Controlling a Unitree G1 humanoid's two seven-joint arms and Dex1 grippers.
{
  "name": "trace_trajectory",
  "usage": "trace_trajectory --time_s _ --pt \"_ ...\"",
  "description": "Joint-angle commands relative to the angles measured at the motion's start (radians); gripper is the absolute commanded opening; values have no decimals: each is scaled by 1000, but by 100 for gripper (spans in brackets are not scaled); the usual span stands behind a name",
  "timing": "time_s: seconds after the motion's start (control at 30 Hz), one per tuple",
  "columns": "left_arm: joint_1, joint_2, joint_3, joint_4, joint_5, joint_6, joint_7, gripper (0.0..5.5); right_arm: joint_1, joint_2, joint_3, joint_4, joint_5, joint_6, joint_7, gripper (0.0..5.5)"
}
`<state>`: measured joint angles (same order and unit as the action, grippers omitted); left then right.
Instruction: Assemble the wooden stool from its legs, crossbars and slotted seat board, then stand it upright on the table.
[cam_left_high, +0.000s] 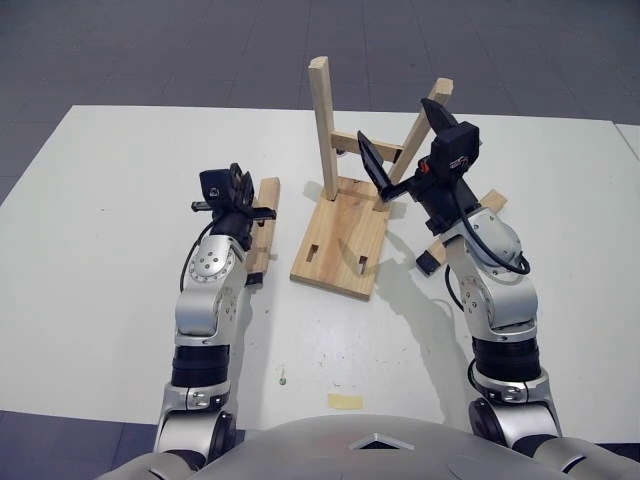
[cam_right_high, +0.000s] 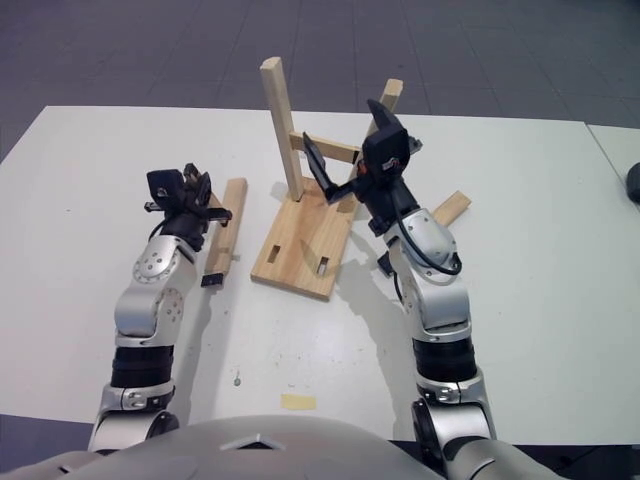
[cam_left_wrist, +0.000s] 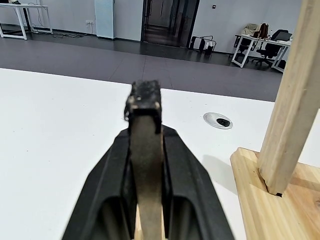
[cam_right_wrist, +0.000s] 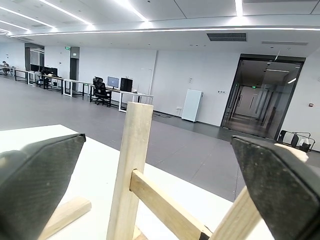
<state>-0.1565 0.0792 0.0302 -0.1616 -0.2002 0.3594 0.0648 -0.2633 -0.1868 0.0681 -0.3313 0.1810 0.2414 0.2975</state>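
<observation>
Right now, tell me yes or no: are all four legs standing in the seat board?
No: only two legs stand in the seat board, and its two near slots are empty.

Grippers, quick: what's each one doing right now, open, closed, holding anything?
Left gripper: fingers closed, beside the loose leg; it is not holding it.
Right gripper: open, fingers either side of the crossbar, gripping nothing.

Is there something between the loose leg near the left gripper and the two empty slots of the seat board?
Nothing visible. The loose leg lies beside the seat board, bare table between them, and both near slots are uncovered. The right gripper is at the far legs.
</observation>
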Motion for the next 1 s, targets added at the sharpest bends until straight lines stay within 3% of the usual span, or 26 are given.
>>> trace_trajectory --time_s 0.03,0.37,0.57,1.0 --pt "34 1 5 42 14 49 -8 42 -11 0 -8 8 -7 -1 -6 540" --pt "123 -28 -39 88 53 12 -29 42 -33 2 -16 23 -10 -16 -16 540" --pt "173 -112 28 79 -5 -78 -6 42 -73 2 -10 66 -1 -27 5 540" --pt "171 -90 -3 86 53 -100 -44 42 -82 17 -11 81 -8 -41 6 540"
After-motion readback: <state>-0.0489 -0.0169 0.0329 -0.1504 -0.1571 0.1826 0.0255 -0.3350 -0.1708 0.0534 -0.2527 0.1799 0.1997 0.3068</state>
